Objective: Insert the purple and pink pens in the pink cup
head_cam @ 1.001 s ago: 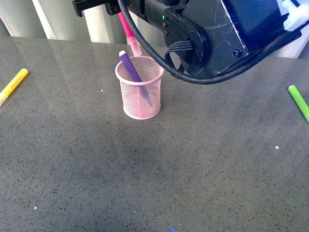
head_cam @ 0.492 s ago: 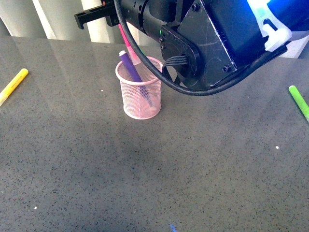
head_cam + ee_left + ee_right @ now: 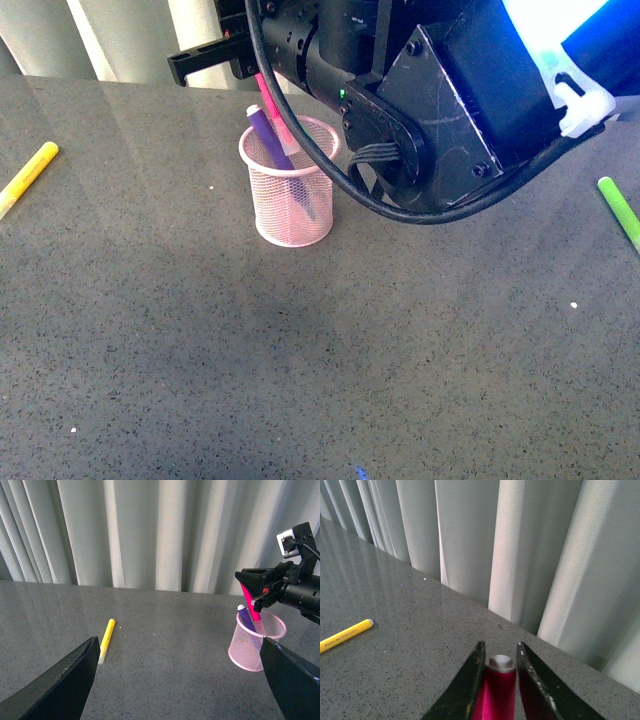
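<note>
The pink cup [image 3: 290, 196] stands on the grey table, left of centre; the left wrist view has the same pink cup [image 3: 256, 639] at its right side. A purple pen [image 3: 273, 140] leans inside it, cap end above the rim. My right gripper [image 3: 250, 62] hangs above the cup's far rim, shut on the pink pen [image 3: 272, 106], whose lower end dips inside the rim. In the right wrist view the pink pen [image 3: 495, 697] sits clamped between the two fingers of my right gripper [image 3: 499, 652]. My left gripper [image 3: 185, 660] is open and empty, well left of the cup.
A yellow marker [image 3: 27, 176] lies at the table's left edge and a lime-green marker [image 3: 620, 211] at the right edge. Pale curtains hang behind the table's back edge. My right arm's black body [image 3: 440, 100] fills the upper right of the front view.
My right gripper has come down and slightly to the right with the pink pen, whose lower end now dips inside the cup's rim. The purple pen and cup have not moved.
</note>
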Controlling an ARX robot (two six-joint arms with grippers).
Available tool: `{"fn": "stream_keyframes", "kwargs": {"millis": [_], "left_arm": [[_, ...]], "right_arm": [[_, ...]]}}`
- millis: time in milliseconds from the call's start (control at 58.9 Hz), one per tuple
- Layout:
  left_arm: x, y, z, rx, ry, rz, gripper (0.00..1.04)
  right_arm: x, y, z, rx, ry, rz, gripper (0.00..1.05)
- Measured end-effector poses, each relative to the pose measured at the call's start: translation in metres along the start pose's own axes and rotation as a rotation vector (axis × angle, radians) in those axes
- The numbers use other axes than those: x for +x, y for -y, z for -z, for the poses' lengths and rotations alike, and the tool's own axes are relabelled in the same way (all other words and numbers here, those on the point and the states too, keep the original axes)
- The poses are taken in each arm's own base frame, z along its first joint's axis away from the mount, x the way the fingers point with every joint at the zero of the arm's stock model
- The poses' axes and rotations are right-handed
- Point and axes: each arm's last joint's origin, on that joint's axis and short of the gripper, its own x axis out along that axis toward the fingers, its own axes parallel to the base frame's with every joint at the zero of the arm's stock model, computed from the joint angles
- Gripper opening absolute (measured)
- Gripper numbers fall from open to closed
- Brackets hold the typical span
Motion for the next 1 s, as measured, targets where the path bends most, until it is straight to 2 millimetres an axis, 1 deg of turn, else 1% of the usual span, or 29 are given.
{"fn": "stream_keyframes", "kwargs": {"millis": [85, 153, 170, 204, 289, 306, 339, 356, 441, 543, 594, 611, 628, 645, 662, 713, 781, 849, 866, 900, 950, 1001], "left_arm": [[0.0, 0.0, 0.0, 0.0, 0.0, 0.0, 0.98], [0.0, 0.0, 0.0, 0.0, 0.0, 0.0, 0.98], [0.0, 0.0, 0.0, 0.0, 0.0, 0.0, 0.98], [0.0, 0.0, 0.0, 0.0, 0.0, 0.0, 0.98], [0.0, 0.0, 0.0, 0.0, 0.0, 0.0, 0.98], [0.0, 0.0, 0.0, 0.0, 0.0, 0.0, 0.98], [0.0, 0.0, 0.0, 0.0, 0.0, 0.0, 0.98], [0.0, 0.0, 0.0, 0.0, 0.0, 0.0, 0.98], [0.0, 0.0, 0.0, 0.0, 0.0, 0.0, 0.98], [0.0, 0.0, 0.0, 0.0, 0.0, 0.0, 0.98], [0.0, 0.0, 0.0, 0.0, 0.0, 0.0, 0.98], [0.0, 0.0, 0.0, 0.0, 0.0, 0.0, 0.98], [0.0, 0.0, 0.0, 0.0, 0.0, 0.0, 0.98], [0.0, 0.0, 0.0, 0.0, 0.0, 0.0, 0.98], [0.0, 0.0, 0.0, 0.0, 0.0, 0.0, 0.98], [0.0, 0.0, 0.0, 0.0, 0.0, -0.002, 0.98], [0.0, 0.0, 0.0, 0.0, 0.001, 0.0, 0.98], [0.0, 0.0, 0.0, 0.0, 0.0, 0.001, 0.98], [0.0, 0.0, 0.0, 0.0, 0.0, 0.001, 0.98], [0.0, 0.0, 0.0, 0.0, 0.0, 0.001, 0.98], [0.0, 0.0, 0.0, 0.0, 0.0, -0.001, 0.98], [0.0, 0.0, 0.0, 0.0, 0.0, -0.003, 0.98]], "right_arm": [[-0.002, 0.002, 0.002, 0.01, -0.012, 0.007, 0.4], [-0.004, 0.004, 0.001, 0.019, -0.02, 0.016, 0.56], [-0.005, 0.005, 0.0, 0.021, -0.019, 0.021, 0.61], [-0.007, 0.007, -0.002, 0.024, -0.017, 0.028, 0.68], [-0.014, 0.014, -0.013, 0.027, -0.004, 0.064, 0.9], [-0.015, 0.015, -0.015, 0.027, -0.003, 0.07, 0.92], [-0.019, 0.018, -0.02, 0.027, -0.001, 0.093, 0.98], [-0.02, 0.019, -0.021, 0.028, -0.002, 0.105, 0.99], [-0.033, 0.032, -0.033, 0.03, -0.026, 0.209, 0.97], [-0.051, 0.051, -0.043, 0.06, -0.097, 0.361, 0.98], [-0.068, 0.066, -0.049, 0.093, -0.172, 0.481, 0.98], [-0.07, 0.067, -0.05, 0.097, -0.18, 0.492, 0.98], [-0.081, 0.074, -0.052, 0.124, -0.212, 0.542, 0.98], [-0.083, 0.075, -0.052, 0.129, -0.218, 0.551, 0.98], [-0.093, 0.08, -0.054, 0.147, -0.248, 0.581, 0.98], [-0.106, 0.087, -0.059, 0.183, -0.265, 0.625, 0.98], [-0.113, 0.094, -0.067, 0.212, -0.238, 0.659, 0.98], [-0.112, 0.092, -0.068, 0.227, -0.23, 0.646, 0.98], [-0.113, 0.091, -0.066, 0.22, -0.215, 0.639, 0.96], [-0.12, 0.09, -0.062, 0.169, -0.128, 0.615, 0.87], [-0.13, 0.088, -0.059, 0.138, -0.07, 0.6, 0.8], [-0.151, 0.085, -0.057, 0.102, -0.014, 0.582, 0.69]]}}
